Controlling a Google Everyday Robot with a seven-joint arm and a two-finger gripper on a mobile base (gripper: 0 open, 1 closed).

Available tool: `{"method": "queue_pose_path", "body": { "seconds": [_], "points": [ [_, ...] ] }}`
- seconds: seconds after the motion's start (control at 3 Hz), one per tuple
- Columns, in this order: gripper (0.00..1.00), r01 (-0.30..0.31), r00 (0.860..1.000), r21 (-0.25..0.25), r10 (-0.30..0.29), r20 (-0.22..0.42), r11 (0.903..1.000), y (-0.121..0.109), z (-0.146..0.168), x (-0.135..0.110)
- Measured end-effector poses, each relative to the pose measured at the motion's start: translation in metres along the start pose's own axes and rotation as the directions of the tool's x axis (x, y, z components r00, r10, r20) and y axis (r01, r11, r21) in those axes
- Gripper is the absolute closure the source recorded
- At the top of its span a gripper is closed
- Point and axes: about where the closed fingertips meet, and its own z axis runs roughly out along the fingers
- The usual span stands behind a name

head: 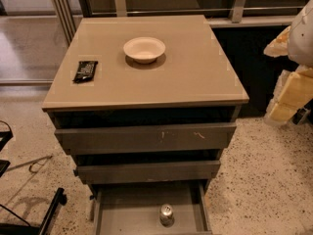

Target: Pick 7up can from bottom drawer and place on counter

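The 7up can (167, 214) stands upright in the open bottom drawer (122, 209), near its front middle, with its silver top facing up. The two scratched grey drawers above are slightly open. The beige counter (195, 77) tops the cabinet. My gripper (289, 96) is at the far right edge, beside the cabinet at about counter height, well away from the can and partly cut off by the frame.
A white bowl (144, 49) sits at the counter's back middle. A dark snack packet (85, 70) lies at its left side. Black chair legs (49, 219) stand on the speckled floor at lower left. A railing and glass wall run behind.
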Motion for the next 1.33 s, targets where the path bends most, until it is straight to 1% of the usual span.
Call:
{"method": "queue_pose_path", "body": {
  "seconds": [0.33, 0.67, 1.0, 1.33],
  "points": [
    [0.42, -0.001, 1.000, -0.003, 0.001, 0.025, 1.0000, 0.004, 0.015, -0.003],
    [0.65, -0.007, 0.992, -0.051, 0.013, 0.128, 0.9987, 0.025, 0.074, -0.013],
    [0.96, -0.022, 0.961, -0.133, 0.058, 0.272, 0.9909, 0.046, 0.163, -0.030],
    [1.00, -0.026, 0.962, -0.114, 0.056, 0.266, 0.9931, 0.042, 0.157, -0.031]
  ]
}}
